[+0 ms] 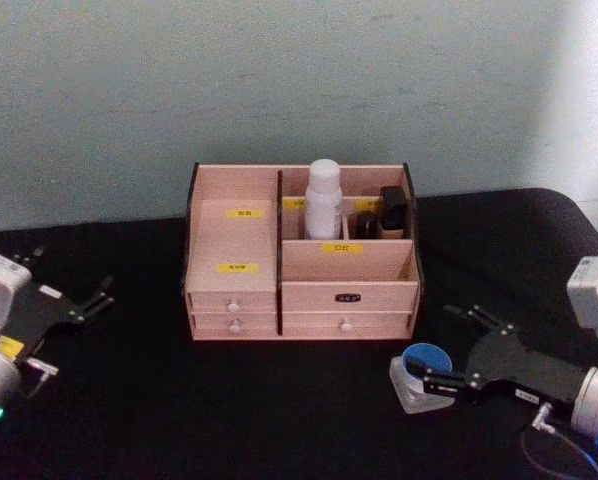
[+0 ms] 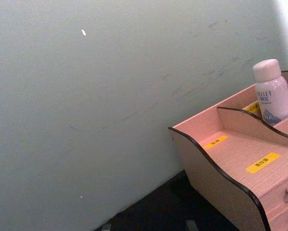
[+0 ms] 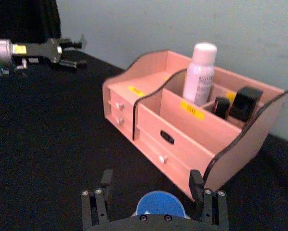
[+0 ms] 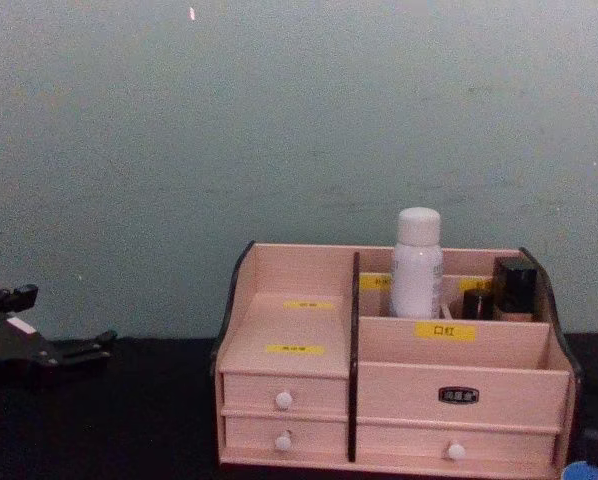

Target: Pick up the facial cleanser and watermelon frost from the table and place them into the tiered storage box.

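The tiered storage box [image 1: 304,262] stands mid-table, pale pink with white-knobbed drawers. A white bottle [image 1: 323,200] stands upright in one of its rear compartments, next to two small dark items [image 1: 392,212]. A white container with a round blue cap [image 1: 420,374] sits on the table in front of the box's right corner; I cannot tell whether it is the facial cleanser or the watermelon frost. My right gripper [image 3: 151,182] is open, one finger on each side of the blue cap [image 3: 159,206]. My left gripper [image 1: 107,293] hovers open at the table's left, holding nothing.
The black table [image 1: 229,410] meets a pale wall [image 1: 279,80] just behind the box. Bare tabletop lies between the left gripper and the box, and in front of the drawers.
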`<state>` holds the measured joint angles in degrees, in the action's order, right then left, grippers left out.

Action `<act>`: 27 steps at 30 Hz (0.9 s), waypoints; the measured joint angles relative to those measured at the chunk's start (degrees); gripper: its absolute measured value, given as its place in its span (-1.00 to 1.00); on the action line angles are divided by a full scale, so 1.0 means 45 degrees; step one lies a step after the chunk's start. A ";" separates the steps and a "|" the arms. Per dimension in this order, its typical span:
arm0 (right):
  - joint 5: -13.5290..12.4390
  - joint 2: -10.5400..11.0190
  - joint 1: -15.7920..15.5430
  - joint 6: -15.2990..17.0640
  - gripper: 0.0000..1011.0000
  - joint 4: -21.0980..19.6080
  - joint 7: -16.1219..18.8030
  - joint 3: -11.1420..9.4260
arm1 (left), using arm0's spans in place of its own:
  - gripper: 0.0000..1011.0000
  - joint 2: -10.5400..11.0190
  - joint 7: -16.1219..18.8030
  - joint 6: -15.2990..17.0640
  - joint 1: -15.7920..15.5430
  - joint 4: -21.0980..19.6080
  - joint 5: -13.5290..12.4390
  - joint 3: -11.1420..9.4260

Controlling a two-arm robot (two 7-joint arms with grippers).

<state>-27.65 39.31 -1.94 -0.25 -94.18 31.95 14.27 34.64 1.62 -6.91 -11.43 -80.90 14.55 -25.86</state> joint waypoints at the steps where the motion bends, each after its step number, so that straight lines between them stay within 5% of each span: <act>1: 0.0008 0.0006 -0.0003 0.0045 0.98 0.0026 -0.0033 0.0033 | 0.98 0.0000 0.0000 0.0000 0.0000 0.0000 0.0000 0.0000; 27: 0.0389 -0.0460 0.0596 0.0738 0.98 0.1297 -0.0522 0.0646 | 0.98 0.0000 0.0001 0.0001 -0.0001 -0.0001 0.0000 0.0001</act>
<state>-25.89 37.24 0.74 3.07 -88.34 29.60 17.17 34.64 1.62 -6.91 -11.43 -80.90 14.55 -25.86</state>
